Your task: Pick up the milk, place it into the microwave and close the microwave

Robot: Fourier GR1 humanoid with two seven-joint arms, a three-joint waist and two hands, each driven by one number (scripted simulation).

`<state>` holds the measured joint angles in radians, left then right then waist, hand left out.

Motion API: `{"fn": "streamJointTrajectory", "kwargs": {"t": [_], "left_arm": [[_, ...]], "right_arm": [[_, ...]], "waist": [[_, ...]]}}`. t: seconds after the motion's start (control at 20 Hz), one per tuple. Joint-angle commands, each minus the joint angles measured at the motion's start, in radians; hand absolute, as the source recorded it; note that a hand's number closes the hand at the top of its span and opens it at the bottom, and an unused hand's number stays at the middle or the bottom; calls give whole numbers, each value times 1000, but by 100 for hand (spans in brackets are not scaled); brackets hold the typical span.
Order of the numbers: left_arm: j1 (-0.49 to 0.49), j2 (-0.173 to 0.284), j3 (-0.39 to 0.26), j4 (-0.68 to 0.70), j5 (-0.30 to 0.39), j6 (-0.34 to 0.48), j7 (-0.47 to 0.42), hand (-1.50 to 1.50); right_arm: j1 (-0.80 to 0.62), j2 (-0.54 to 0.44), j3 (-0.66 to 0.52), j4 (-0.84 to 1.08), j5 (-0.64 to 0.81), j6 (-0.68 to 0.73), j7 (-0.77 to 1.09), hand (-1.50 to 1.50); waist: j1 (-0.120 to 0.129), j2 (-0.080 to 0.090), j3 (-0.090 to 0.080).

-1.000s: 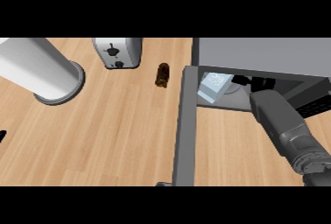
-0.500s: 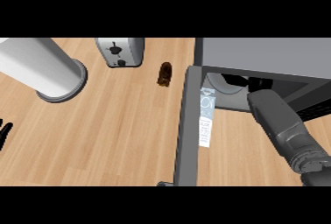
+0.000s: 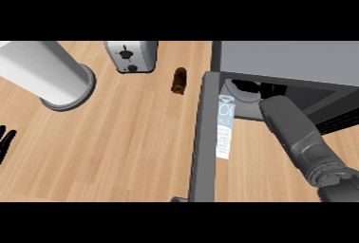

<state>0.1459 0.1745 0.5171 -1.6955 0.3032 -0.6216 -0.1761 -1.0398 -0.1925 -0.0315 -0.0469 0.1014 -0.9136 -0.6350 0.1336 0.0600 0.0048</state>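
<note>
counter (image 3: pixel 126 156): wood top; microwave (image 3: pixel 288 61) sits at its back right corner.
door (image 3: pixel 202 142): swung open, seen edge-on, runs toward the front edge.
right arm: reaches into the cavity; right hand (image 3: pixel 247 88) mostly hidden, can't tell the fingers' state.
milk (image 3: pixel 224 124): lying on the counter against the door's inner face, at the cavity mouth, not inside.
left hand (image 3: pixel 5 142): fingertips at the left edge, straight, apart, idle.
advice: get the carton fully past the sill, pull the arm out, then shut.
</note>
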Motion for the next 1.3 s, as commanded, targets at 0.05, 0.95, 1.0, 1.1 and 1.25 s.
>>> {"fn": "streamJointTrajectory", "kwargs": {"t": [0.05,0.95,1.0,1.1,1.25], "left_arm": [[-17,-10,-14,18,-18,0,-20,-150],[30,-34,-6,-3,-51,12,-57,-150],[37,-27,0,-12,-36,-1,-62,-150],[61,-44,-2,-4,-53,-7,-91,-150],[80,-48,-4,-28,-50,-5,-73,-150]], "right_arm": [[-25,1,14,16,17,23,17,-150],[50,77,-28,-37,-11,38,-50,-150],[96,24,-34,-53,-17,118,-99,-150],[99,15,-57,-69,-38,165,-114,-150],[152,46,-87,-113,-71,238,-194,-150]], "waist": [[-4,-1,-1],[-52,-29,-2],[-58,-30,-1],[-58,-30,-1],[-80,-40,-1]]}}
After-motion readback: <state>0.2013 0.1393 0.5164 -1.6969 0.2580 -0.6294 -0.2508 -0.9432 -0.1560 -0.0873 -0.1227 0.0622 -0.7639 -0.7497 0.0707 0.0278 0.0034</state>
